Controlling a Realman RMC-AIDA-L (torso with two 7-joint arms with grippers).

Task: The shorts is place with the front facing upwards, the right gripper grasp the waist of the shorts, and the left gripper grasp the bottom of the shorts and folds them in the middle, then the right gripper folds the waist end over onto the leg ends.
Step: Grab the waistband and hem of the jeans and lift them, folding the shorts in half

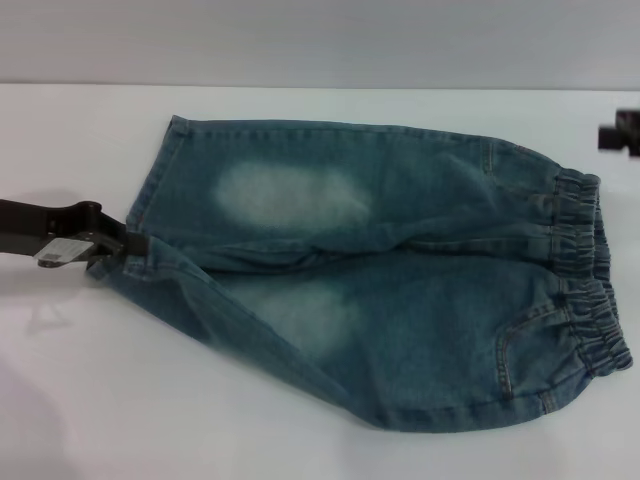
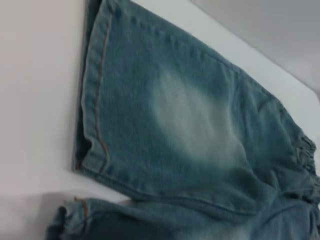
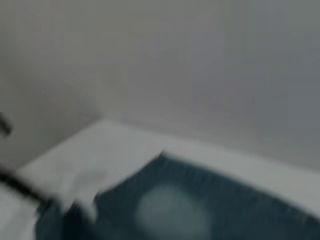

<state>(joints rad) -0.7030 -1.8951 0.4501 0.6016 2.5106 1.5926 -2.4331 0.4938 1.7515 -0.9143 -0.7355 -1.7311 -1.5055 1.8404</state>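
The left tool (image 1: 125, 243) reaches in low over the tabletop (image 1: 90, 400) from the left and is clamped on the hem of the near leg of the shorts (image 1: 400, 300), lifting that corner into a bunched ridge. The far leg's hem (image 1: 165, 170) lies flat and ungripped. Risk: only one of the two leg ends is held, so a lift from here would likely drag the near leg alone and twist the fold. The shorts lie front up, spread across the tabletop, leg ends left, waist of the shorts (image 1: 590, 270) right. The right tool (image 1: 622, 132) sits at the far right edge, clear of the waistband; whether it is open cannot be told. With the waist unheld, the garment may slide leftward.
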